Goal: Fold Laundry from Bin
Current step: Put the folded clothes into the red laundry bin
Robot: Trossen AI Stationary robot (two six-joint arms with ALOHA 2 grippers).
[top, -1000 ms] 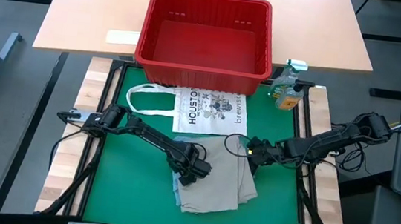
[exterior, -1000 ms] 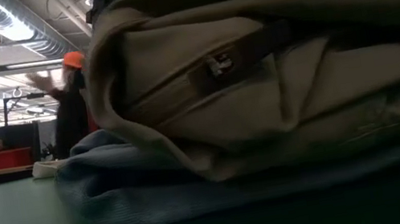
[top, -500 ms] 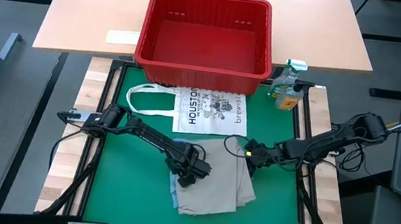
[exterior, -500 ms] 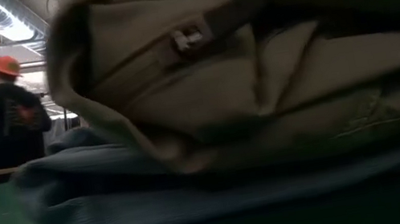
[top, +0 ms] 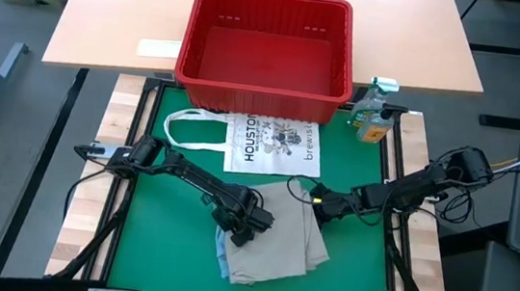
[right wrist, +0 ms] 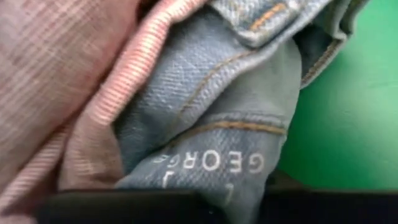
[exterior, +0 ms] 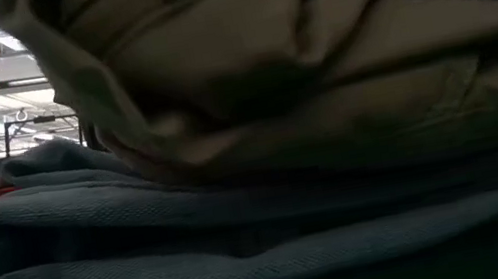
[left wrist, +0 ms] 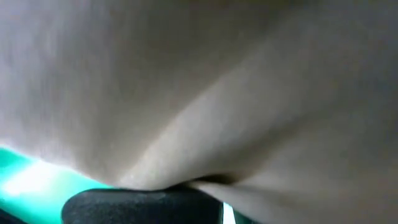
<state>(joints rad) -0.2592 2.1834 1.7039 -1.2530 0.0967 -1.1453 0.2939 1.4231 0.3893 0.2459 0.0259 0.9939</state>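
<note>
I see left gripper (top: 244, 223) clamped on the khaki garment (top: 279, 240); right gripper (top: 323, 205) at its edge, grip unclear.

Pale khaki-grey cloth (left wrist: 205, 87) of the laundry fills nearly the whole left wrist view, a soft crease running across it, with one dark finger (left wrist: 140, 205) beneath it and a sliver of green mat (left wrist: 31, 177) beside.
</note>
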